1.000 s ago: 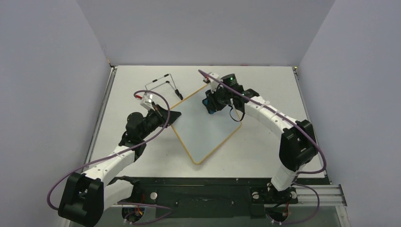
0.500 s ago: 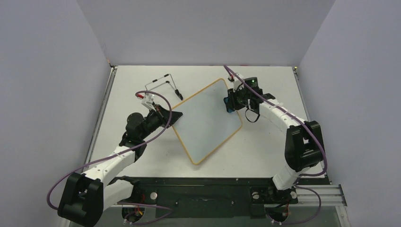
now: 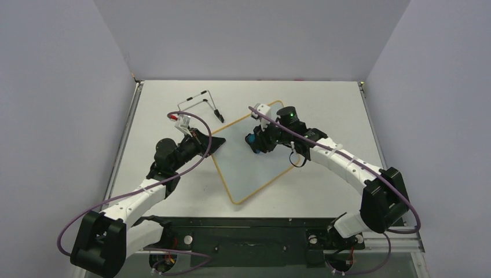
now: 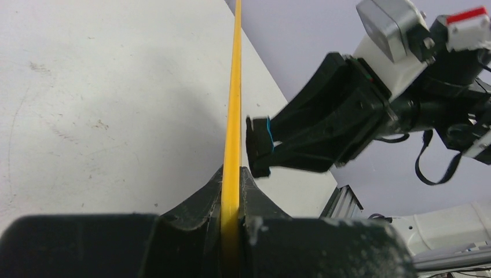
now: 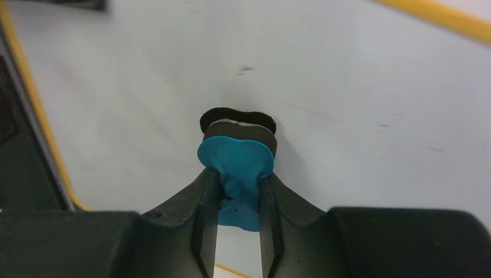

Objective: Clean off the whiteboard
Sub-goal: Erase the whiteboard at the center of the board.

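Note:
The whiteboard [image 3: 249, 162] is held up over mid-table as a diamond, white face with a tan-yellow frame; I see no writing on it. My left gripper [image 3: 213, 143] is shut on its left corner; in the left wrist view the yellow frame edge [image 4: 233, 116] runs between the jaws. My right gripper [image 3: 255, 142] is shut on the blue eraser [image 5: 237, 165] and presses its dark felt side onto the board face [image 5: 145, 87] near the upper left part. The eraser also shows in the top view [image 3: 252, 141].
A thin black wire stand [image 3: 200, 104] sits on the table behind the board's left side. Grey walls close the table on three sides. The right arm [image 3: 336, 159] reaches across the board's right corner.
My right gripper swept with the eraser from the board's upper middle to its right edge and back left to the upper left part. The board shifted and turned a little. The left gripper held still.

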